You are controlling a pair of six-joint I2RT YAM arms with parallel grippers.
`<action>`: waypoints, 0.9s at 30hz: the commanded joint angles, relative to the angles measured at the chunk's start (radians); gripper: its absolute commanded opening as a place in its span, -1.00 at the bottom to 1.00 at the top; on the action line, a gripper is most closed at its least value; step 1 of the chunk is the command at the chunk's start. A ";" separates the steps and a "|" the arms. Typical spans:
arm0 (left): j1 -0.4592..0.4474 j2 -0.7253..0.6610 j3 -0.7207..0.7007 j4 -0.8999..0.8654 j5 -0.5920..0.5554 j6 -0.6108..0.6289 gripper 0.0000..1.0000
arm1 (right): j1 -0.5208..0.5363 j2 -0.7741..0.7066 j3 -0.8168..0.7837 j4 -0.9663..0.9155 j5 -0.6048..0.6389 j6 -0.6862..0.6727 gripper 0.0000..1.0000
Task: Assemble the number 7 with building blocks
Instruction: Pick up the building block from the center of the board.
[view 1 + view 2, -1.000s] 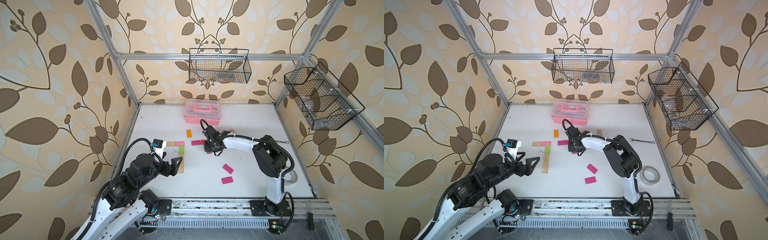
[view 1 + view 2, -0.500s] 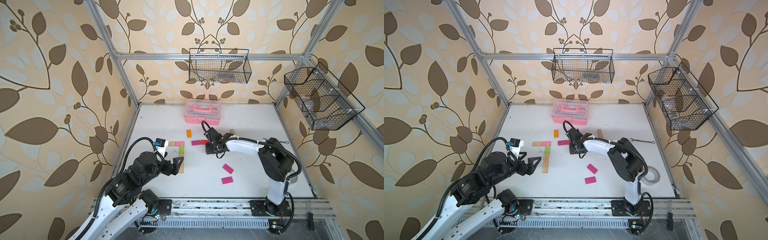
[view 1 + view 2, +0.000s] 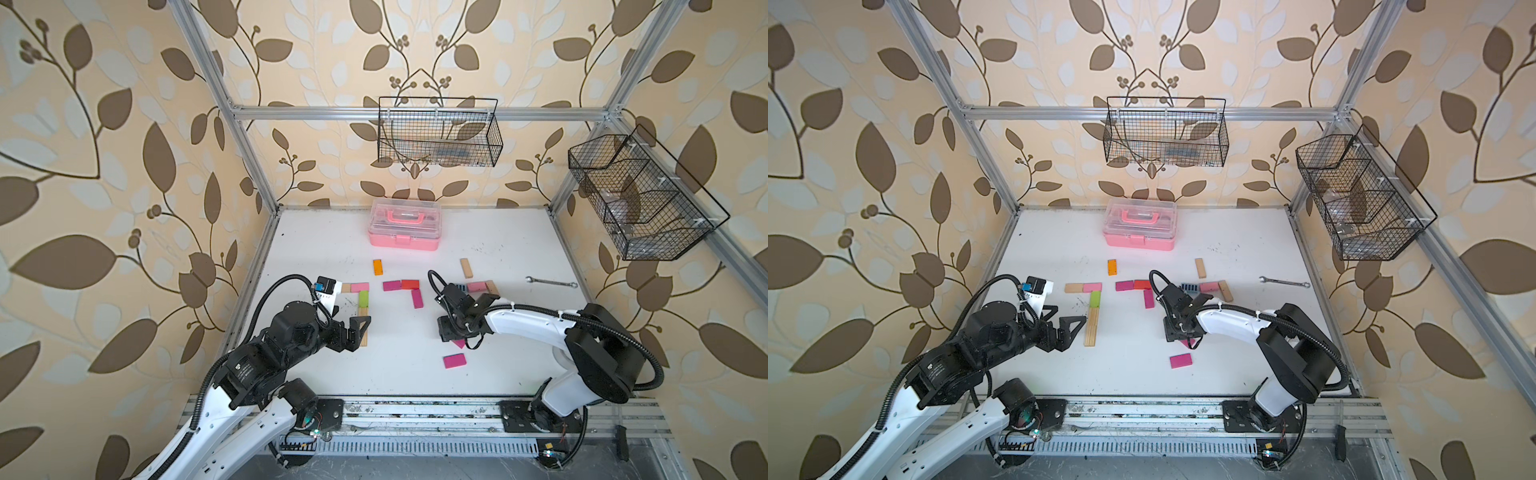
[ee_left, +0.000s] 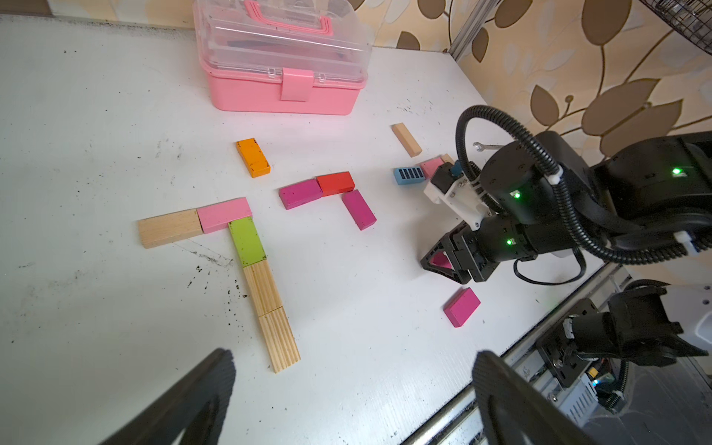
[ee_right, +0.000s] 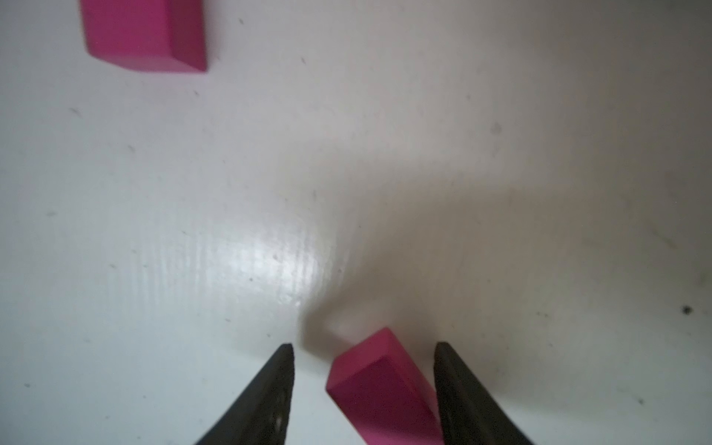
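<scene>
Two groups of building blocks lie in the shape of the number 7. The left one has a wood block (image 3: pixel 345 287), a light pink block (image 3: pixel 360 286), a lime green block (image 3: pixel 363 297) and grooved wood blocks (image 3: pixel 364 332). The middle one has a magenta block (image 3: pixel 391 285), a red block (image 3: pixel 409 284) and a magenta block (image 3: pixel 417 298) descending. My right gripper (image 3: pixel 451 332) (image 5: pixel 364 346) is open, straddling a loose magenta block (image 5: pixel 381 385) on the table, with a gap on one side. My left gripper (image 3: pixel 1061 320) (image 4: pixel 354 362) is wide open and holds nothing, beside the grooved wood blocks.
Loose blocks: orange (image 3: pixel 377 267), wood (image 3: pixel 466 268), blue-striped (image 3: pixel 459 286), pink (image 3: pixel 476 286), magenta (image 3: pixel 454 360). A pink plastic case (image 3: pixel 403 230) stands at the back. A wrench (image 3: pixel 550 283) lies at the right. Wire baskets hang on the walls.
My right gripper left the middle group, moved toward the front and right, and now stands over a loose magenta block with its jaws wider. The left arm barely moved.
</scene>
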 commanded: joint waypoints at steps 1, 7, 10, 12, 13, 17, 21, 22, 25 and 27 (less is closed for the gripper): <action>0.000 0.019 0.013 0.023 0.024 0.019 0.98 | -0.001 -0.036 -0.029 -0.023 0.041 0.007 0.20; -0.001 0.014 0.011 0.026 0.016 0.019 0.98 | 0.005 -0.005 -0.044 -0.017 0.040 -0.015 0.14; -0.001 0.019 0.011 0.025 0.012 0.019 0.98 | 0.028 -0.003 -0.037 -0.033 0.044 -0.024 0.05; -0.001 0.022 0.013 0.024 0.012 0.019 0.98 | 0.046 -0.009 -0.036 -0.051 0.052 -0.027 0.01; 0.000 0.023 0.012 0.024 0.012 0.019 0.98 | 0.052 -0.012 -0.038 -0.060 0.059 -0.027 0.00; 0.000 0.029 0.011 0.028 0.019 0.019 0.98 | 0.063 -0.027 -0.050 -0.082 0.070 -0.030 0.00; -0.001 0.032 0.013 0.027 0.024 0.020 0.98 | 0.068 -0.039 -0.063 -0.094 0.071 -0.046 0.02; 0.000 0.032 0.013 0.028 0.026 0.020 0.98 | 0.068 -0.039 -0.064 -0.093 0.074 -0.049 -0.04; -0.001 0.029 0.014 0.026 0.024 0.019 0.98 | 0.071 -0.035 -0.056 -0.082 0.070 -0.059 -0.36; 0.000 0.024 0.011 0.026 0.024 0.017 0.98 | 0.073 -0.026 -0.036 -0.076 0.065 -0.072 -0.47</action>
